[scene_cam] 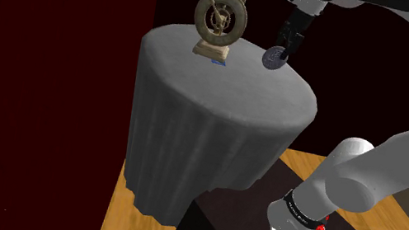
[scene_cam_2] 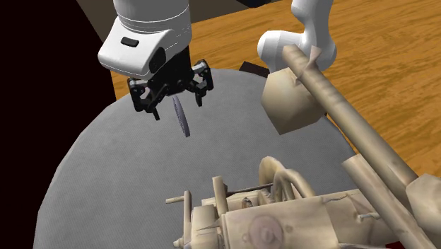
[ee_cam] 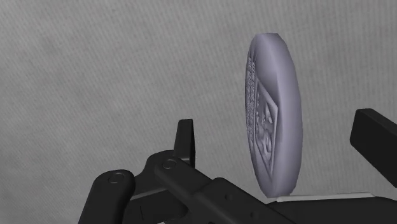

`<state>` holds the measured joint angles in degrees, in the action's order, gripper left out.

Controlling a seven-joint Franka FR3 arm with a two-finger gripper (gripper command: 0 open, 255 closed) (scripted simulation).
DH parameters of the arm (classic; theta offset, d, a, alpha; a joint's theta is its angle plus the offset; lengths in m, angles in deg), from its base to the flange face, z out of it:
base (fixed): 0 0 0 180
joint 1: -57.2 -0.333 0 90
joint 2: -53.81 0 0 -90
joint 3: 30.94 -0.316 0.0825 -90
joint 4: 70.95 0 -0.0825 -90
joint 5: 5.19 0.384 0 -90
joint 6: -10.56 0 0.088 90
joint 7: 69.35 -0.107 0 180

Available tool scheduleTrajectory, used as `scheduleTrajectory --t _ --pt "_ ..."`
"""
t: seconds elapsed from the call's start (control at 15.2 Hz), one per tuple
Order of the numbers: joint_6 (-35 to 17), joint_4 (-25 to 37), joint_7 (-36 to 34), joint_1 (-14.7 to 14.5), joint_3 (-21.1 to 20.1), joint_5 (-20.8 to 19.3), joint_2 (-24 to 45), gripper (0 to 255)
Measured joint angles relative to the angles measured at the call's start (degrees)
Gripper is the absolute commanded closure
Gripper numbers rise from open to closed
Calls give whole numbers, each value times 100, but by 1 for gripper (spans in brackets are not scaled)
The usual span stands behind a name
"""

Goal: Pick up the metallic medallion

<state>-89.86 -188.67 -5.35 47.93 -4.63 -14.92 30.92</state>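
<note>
medallion (scene_cam: pixel 274 59) sits at the far side of the grey draped table (scene_cam: pixel 221 104) in the shoulder view, right at the tips of my gripper (scene_cam: pixel 280 51), with a brass-coloured wheel ornament (scene_cam: pixel 220 21) near it.

in the second exterior view the disc stands on its edge, tilted, under my hand; i cannot tell whether its lower rim touches the cloth.

in the wrist view my fingers (ee_cam: pixel 185 137) stand apart, one on each side of the grey embossed disc, neither touching it, so i hold nothing. my worry: on edge it looks unstable, and if one finger meets it first it may tip flat or roll toward the table's rim. i see no containers here.
</note>
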Motion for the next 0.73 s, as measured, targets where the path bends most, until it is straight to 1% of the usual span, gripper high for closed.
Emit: scheduleTrajectory --t 0.07,0.13,0.73 --pt "-64 -84 -13 4 -3 -10 -20 0" --pt "-94 -124 -20 5 -5 -14 -29 255" --pt "-122 -166 -34 7 -13 -21 -49 255"
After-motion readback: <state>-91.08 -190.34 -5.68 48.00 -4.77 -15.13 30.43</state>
